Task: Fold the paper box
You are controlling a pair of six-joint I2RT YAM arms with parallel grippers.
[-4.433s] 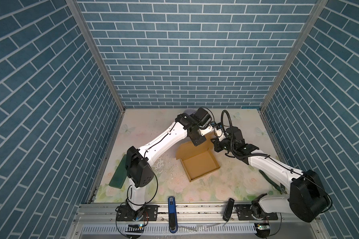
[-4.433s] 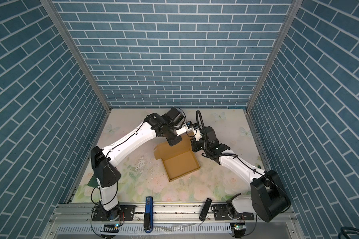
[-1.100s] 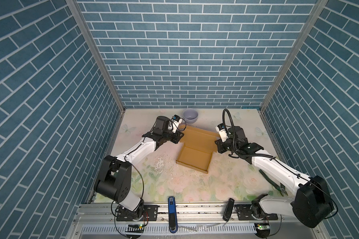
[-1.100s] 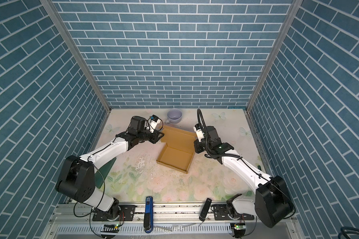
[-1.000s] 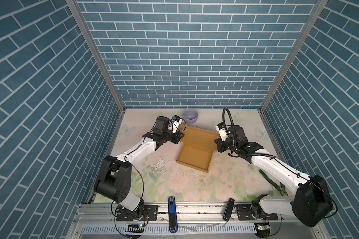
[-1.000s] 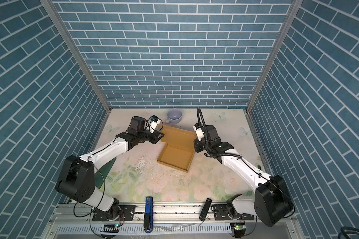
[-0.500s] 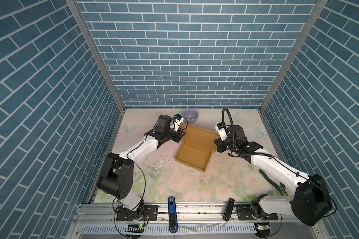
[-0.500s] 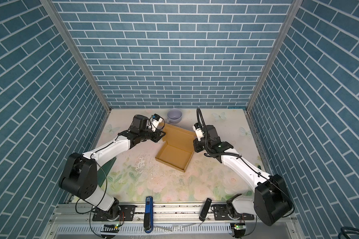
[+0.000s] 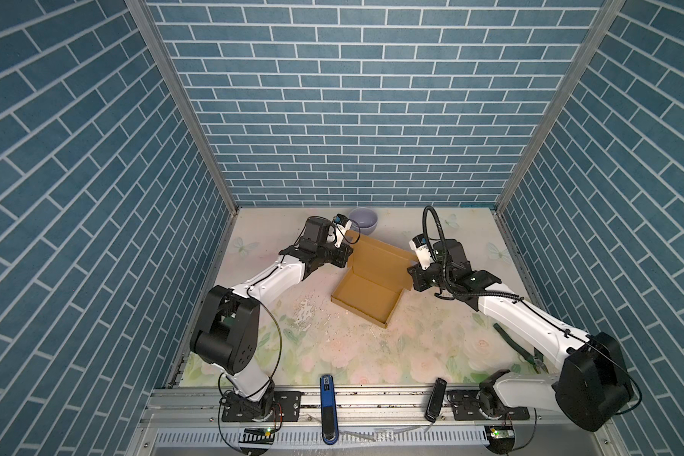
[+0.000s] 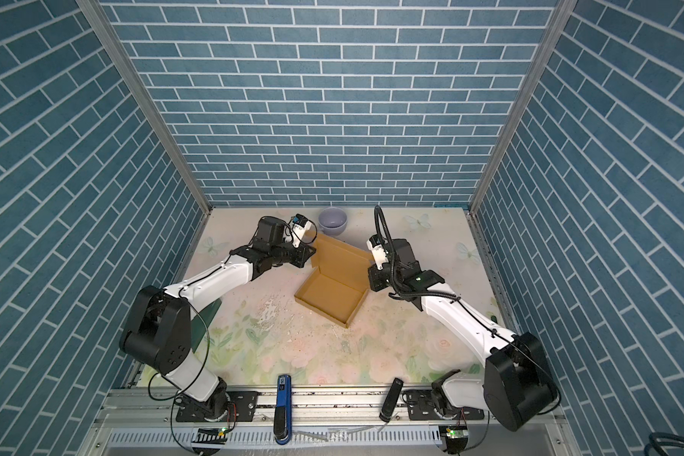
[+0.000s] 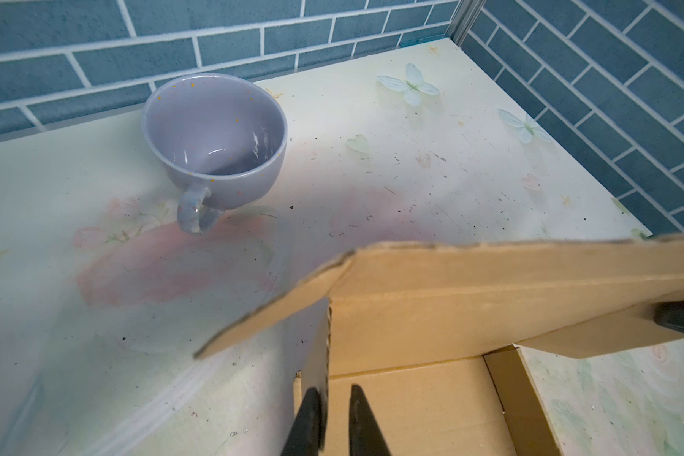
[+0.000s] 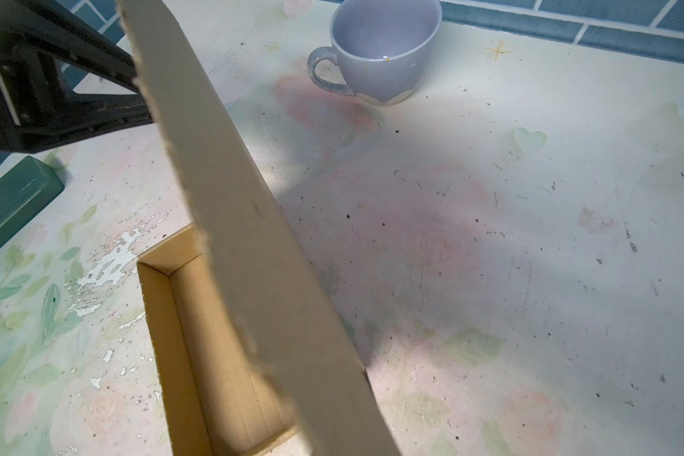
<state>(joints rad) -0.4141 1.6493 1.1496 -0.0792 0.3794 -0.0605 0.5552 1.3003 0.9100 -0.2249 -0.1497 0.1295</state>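
On the table point(image 9: 332, 355) the paper box point(image 9: 366, 294) sits at centre, its lid point(image 9: 380, 256) tilted up on the 12 o'clock side. The right gripper point(image 9: 413, 275), at 3 o'clock, is clamped on the lid's edge. The left gripper point(image 11: 334, 396), at 10 o'clock, has jaws nearly together around a side flap point(image 11: 321, 347); pinched or not, I cannot tell. A lilac cup point(image 9: 363, 219) stands at 12 o'clock.

The brown paper box point(image 9: 366, 294) lay mid-table as an open shallow tray; its lid point(image 9: 380, 256) stood raised at the far side, apparently leaning backward.
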